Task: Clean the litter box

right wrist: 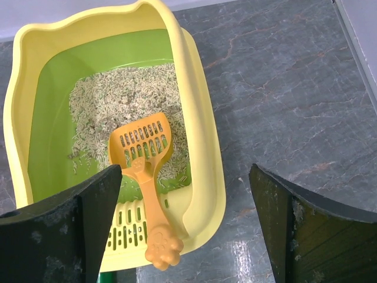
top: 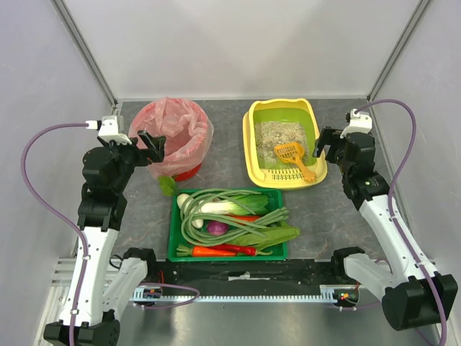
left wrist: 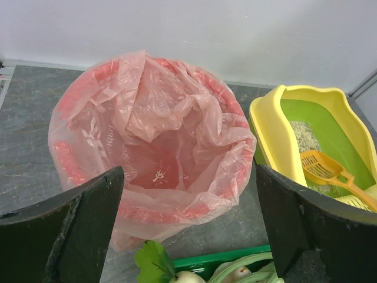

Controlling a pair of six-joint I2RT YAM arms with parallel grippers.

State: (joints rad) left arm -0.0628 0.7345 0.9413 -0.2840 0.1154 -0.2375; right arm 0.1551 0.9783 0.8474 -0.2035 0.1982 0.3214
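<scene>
— What takes up most of the top view?

— The pale walls, with the two arms rising from the bottom corners of the frame.

— And the biggest thing on the grey marbled surface?

— A green tray [top: 277, 250] at lower centre, packed with long green beans [top: 216, 205], a carrot [top: 212, 251], a red chilli [top: 241, 249] and a purple onion [top: 217, 228].

— Above that?

— At upper left of centre, a red bin [top: 189, 171] lined with a crumpled pink bag [top: 173, 126]. The left wrist view looks down into the bag, where a small pale speck [left wrist: 158, 175] lies at the bottom.

— Where is the litter box?

— The litter box [top: 249, 151] is at upper right of centre, just beside the bin and just above the tray's right corner. It is yellow with a green lining, and grey-beige litter [top: 272, 135] is spread across its middle.

— Anything in it?

— An orange scoop [top: 297, 160]. Its slotted head rests on the litter, and its handle runs toward the lower right corner of the box, over a perforated yellow shelf. In the right wrist view, the paw-shaped handle end overhangs the rim.

— The claws?

— The left claw [top: 153, 146] is over the bin's left edge, fingers spread wide, gripping nothing. The right claw [top: 322, 146] is just right of the litter box, fingers also wide apart and empty; between them show the box's right rim and bare surface.
</scene>
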